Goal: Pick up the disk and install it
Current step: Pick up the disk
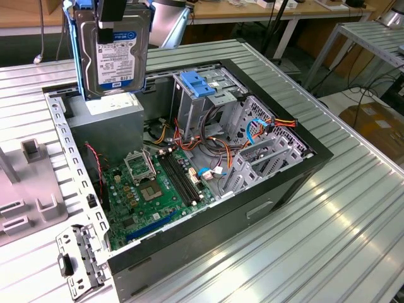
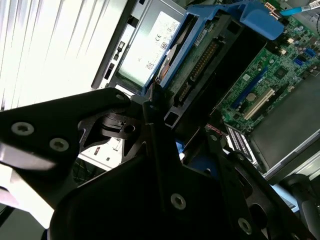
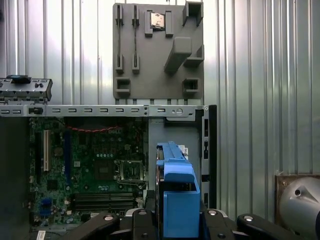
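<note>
We see the gripper (image 1: 110, 25) clamped on the disk (image 1: 113, 60), holding it up in the air. The disk stands on its edge, and its white label faces out in the exterior view. Under it sits the open computer case (image 1: 278, 189) with a green board (image 1: 151, 196) inside. The case rests on the ribbed metal surface (image 1: 328, 252).

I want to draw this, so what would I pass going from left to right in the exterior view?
First the grey holder plate, then the disk held up high, the blue drive-bay bracket, the red and yellow cables, and the cardboard box on the floor.
</note>
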You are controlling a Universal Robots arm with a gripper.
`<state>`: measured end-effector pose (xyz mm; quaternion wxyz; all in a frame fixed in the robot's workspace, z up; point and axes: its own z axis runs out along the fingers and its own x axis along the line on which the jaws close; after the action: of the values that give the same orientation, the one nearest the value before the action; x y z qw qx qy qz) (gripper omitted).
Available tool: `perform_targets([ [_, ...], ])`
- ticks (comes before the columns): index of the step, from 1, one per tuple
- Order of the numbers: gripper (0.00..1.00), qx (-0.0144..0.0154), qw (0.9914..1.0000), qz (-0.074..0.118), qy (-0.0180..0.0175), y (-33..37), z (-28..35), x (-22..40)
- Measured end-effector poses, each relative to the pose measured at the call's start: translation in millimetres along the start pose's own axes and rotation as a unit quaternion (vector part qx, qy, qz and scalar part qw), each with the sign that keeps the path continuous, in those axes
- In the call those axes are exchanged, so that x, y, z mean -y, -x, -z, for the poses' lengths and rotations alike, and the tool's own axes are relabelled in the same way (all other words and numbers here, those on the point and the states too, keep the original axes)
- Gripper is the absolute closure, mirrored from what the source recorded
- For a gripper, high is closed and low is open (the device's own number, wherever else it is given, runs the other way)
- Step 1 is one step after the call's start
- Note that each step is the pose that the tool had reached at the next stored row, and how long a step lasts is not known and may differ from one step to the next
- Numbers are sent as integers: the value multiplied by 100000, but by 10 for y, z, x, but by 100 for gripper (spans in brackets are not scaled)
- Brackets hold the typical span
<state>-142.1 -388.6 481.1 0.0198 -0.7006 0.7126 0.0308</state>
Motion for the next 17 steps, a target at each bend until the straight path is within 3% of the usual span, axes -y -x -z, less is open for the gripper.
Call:
perform_targets([
  [17,63,7,100000,4,-4,-29,-2,61],
])
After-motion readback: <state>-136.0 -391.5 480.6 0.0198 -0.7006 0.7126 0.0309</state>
